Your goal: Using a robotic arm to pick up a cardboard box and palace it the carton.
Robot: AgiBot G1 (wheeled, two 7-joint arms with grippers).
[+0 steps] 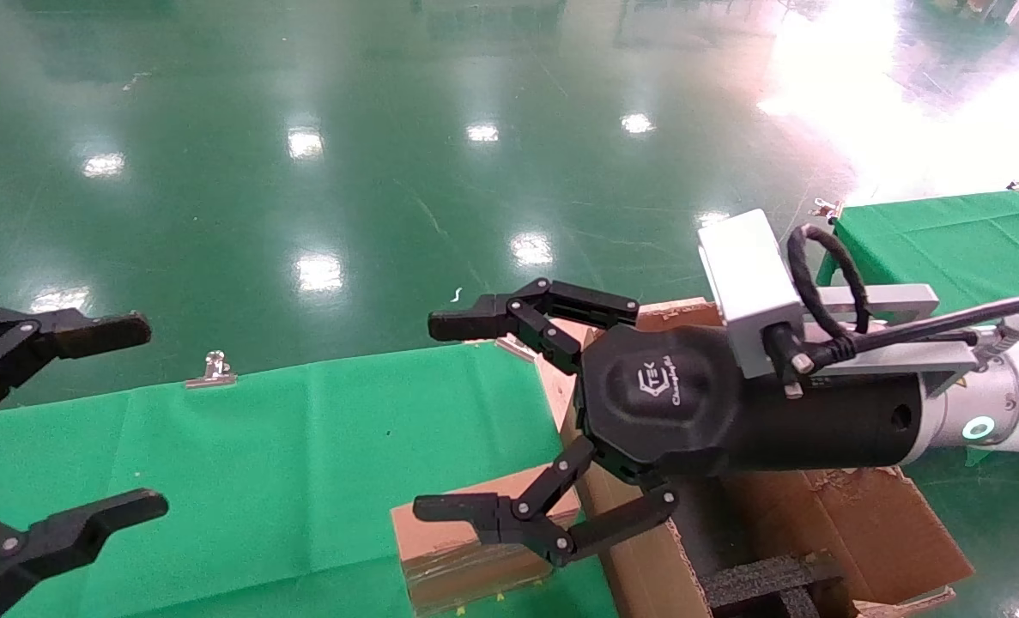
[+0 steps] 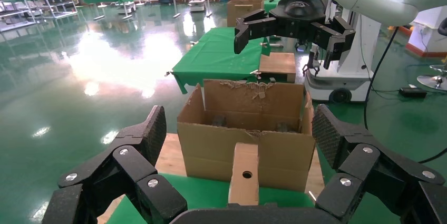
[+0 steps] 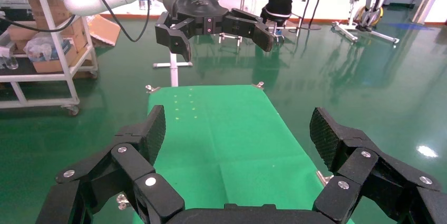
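Below the right gripper (image 1: 466, 421), whose fingers are spread wide and empty, the cardboard box (image 1: 466, 554) sits on the green table (image 1: 260, 455) just beside the carton (image 1: 887, 532). Its long axis appears to run toward the carton. The left gripper (image 1: 71, 421), also spread, hangs farther off, so the right looks better placed to descend.

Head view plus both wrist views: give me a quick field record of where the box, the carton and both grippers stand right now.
cardboard box: on the green table cloth, against the carton's outer side, hole face toward the left wrist view, not gripped
carton: open, torn flaps, black foam strips inside, no box in it
right gripper: open, empty, raised over the box and the carton's edge
left gripper: open, empty, over the cloth's far left, apart from the box
task state: box not yet picked up
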